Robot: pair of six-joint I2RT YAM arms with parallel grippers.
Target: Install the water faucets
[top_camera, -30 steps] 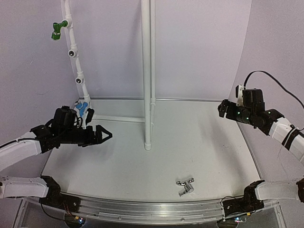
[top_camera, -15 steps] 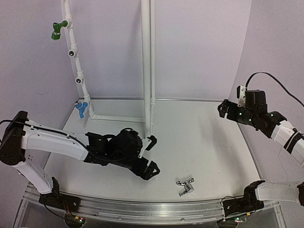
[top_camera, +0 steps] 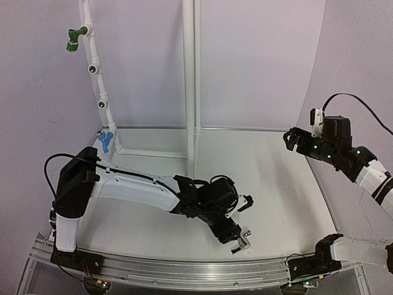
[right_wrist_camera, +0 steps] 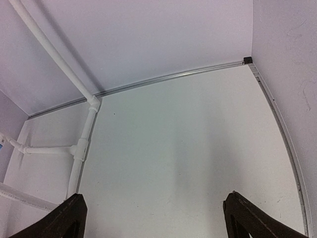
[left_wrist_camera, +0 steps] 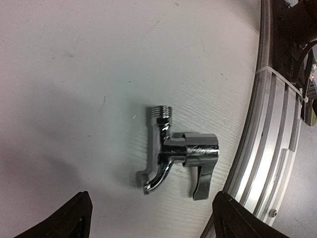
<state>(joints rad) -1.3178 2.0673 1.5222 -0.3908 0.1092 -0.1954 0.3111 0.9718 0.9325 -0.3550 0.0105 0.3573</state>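
Silver faucet (left_wrist_camera: 178, 158) sits framed between your left gripper's (left_wrist_camera: 156, 220) wide jaws, untouched.
It lies flat at the table's (top_camera: 276, 184) 6 o'clock, beside the rail (left_wrist_camera: 267, 148); from above your gripper hides part of it. Fingertips cropped in the wrist view. Right gripper (top_camera: 295, 138) at 3 o'clock: wide, empty. Blue faucet (top_camera: 107, 141) at 10 o'clock, tiny.

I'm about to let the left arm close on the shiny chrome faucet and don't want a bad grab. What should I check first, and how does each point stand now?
1. Left gripper open: ok, fingers wide apart.
2. Shiny chrome metal faucet lined up between the fingers: ok, lying flat, untouched.
3. Room beside the aluminium edge rail: cannot tell, the handle lies close to it.
4. Right gripper out of the way: ok, open and empty.
5. Free sockets on the white plastic pipe: ok, two show open.
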